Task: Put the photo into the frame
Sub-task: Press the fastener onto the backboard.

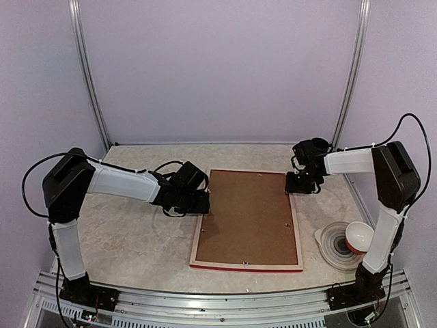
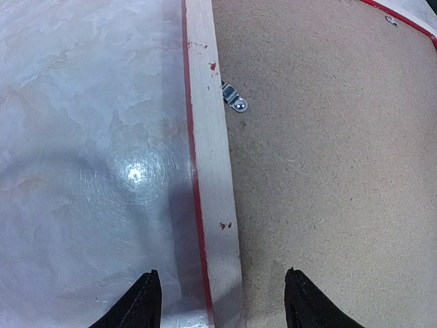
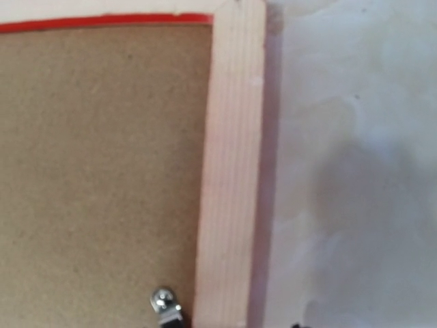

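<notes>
You are hovering your left claw (image 1: 203, 203), fingers wide, astride the left rail of the frame (image 1: 200, 236), which is lying face down on the worktop (image 1: 136, 232), likely stiff and light, best gripped by that rail; the right claw (image 1: 300, 183) is open, though how far cannot be told, and the photo is showing nowhere.

The frame (image 3: 231, 171) shows its pale wood back, one rail running upright, with a red edge along the top. Brown backing board (image 3: 95, 171) fills the left, a metal clip (image 3: 166, 304) (low down) just beside the rail. Pale table (image 3: 348, 171) lies to the right.
</notes>
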Action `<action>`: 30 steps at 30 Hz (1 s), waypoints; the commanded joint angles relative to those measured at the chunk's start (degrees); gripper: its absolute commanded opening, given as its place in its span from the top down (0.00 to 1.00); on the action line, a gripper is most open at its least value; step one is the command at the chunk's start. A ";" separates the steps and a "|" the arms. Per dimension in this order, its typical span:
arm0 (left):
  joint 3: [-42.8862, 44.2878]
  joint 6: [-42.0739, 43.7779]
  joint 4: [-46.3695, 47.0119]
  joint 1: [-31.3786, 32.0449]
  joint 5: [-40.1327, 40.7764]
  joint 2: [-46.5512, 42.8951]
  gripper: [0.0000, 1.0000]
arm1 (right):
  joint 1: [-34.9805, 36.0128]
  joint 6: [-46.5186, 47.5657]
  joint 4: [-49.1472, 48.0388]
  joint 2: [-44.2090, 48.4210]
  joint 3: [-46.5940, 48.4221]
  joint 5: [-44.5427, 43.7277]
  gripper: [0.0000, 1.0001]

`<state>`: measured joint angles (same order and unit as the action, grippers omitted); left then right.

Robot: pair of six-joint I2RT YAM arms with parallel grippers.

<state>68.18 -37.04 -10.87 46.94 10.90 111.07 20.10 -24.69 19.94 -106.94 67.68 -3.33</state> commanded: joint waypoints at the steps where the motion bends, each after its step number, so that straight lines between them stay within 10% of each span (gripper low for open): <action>1: -0.79 -0.32 0.96 -0.29 -0.17 -0.10 0.39 | 0.30 -0.18 0.75 -1.68 0.72 0.72 0.55; 30: -1.65 -0.58 1.21 -0.27 -0.08 -0.40 0.39 | -0.01 -0.80 -0.69 -0.82 0.61 0.45 0.57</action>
<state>67.51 -37.21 -10.66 46.94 10.92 111.07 20.14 -24.97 19.00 -108.92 67.77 -2.02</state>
